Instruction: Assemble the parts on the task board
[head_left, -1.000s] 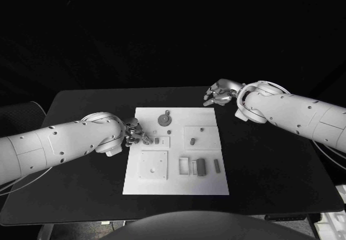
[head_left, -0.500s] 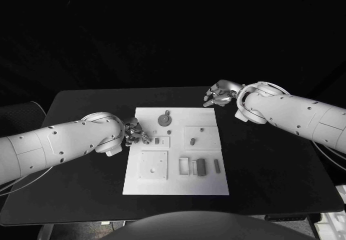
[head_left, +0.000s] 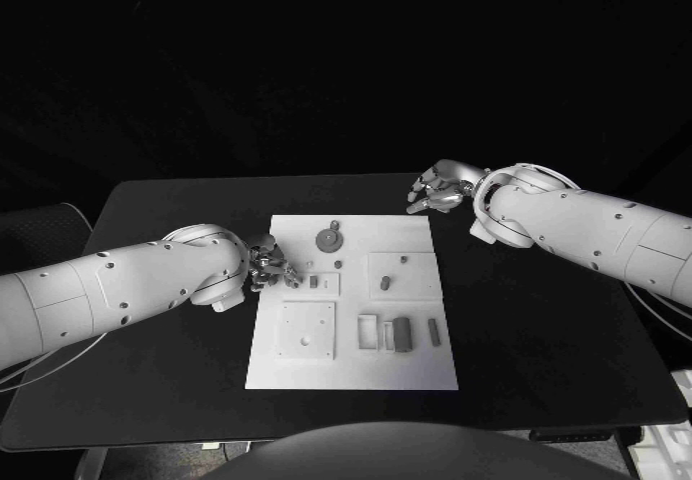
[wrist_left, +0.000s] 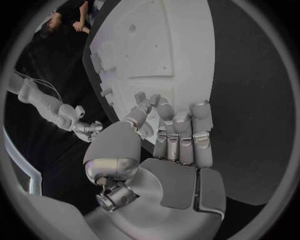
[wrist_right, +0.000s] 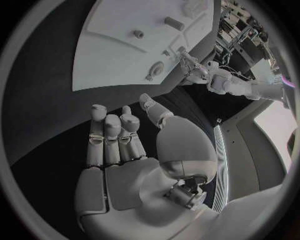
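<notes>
The white task board (head_left: 346, 365) lies in the middle of the black table. On it are a round grey part (head_left: 329, 239), a small part (head_left: 385, 283) and some upright blocks (head_left: 402, 333). My left hand (head_left: 271, 265) hovers at the board's left edge, its fingertips over the board near a small part (head_left: 316, 283). In the left wrist view the left hand (wrist_left: 178, 142) has bent fingers (wrist_left: 200, 130) and an empty palm. My right hand (head_left: 437, 190) is off the board's far right corner over the table. In the right wrist view the right hand (wrist_right: 119, 150) holds nothing, fingers loosely extended.
Black table (head_left: 548, 330) surrounds the board, with bare room to its right and front. A square raised plate (head_left: 307, 330) sits on the board's near left. In the right wrist view the board (wrist_right: 112, 60) lies ahead with the round part (wrist_right: 155, 68) near its edge.
</notes>
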